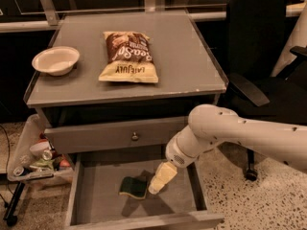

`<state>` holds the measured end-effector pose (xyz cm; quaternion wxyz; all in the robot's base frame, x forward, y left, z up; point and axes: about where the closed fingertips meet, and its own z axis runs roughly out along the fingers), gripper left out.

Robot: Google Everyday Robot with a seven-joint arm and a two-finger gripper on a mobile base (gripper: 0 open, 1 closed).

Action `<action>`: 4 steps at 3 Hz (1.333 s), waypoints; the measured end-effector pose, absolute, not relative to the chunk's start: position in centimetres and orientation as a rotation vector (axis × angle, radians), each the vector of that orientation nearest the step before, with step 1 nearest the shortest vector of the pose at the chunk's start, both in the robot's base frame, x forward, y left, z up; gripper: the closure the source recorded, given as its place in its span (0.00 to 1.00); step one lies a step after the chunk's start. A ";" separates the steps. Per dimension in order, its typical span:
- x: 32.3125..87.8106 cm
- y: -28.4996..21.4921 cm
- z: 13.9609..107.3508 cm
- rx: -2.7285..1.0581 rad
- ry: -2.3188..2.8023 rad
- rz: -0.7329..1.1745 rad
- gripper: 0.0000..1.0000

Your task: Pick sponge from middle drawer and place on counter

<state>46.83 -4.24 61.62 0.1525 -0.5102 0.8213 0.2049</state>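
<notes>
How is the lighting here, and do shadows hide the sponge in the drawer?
Camera view: dim, warm light overall; the counter is evenly lit without glare; the middle drawer sits darker, with a shadow on its floor below the gripper, which hangs just beside the sponge; the sponge is dark but distinguishable.

Your gripper [160, 178] hangs inside the open middle drawer [98, 190], just right of the sponge [134, 187]. The drawer's far left is bare. On the counter [192, 66], a bowl [55, 60] sits near the left edge and a chip bag [128, 56] takes up the middle. The right edge and the front-right corner are free.
</notes>
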 end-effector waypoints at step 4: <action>48.2 2.6 54.9 -1.437 2.223 0.620 0.00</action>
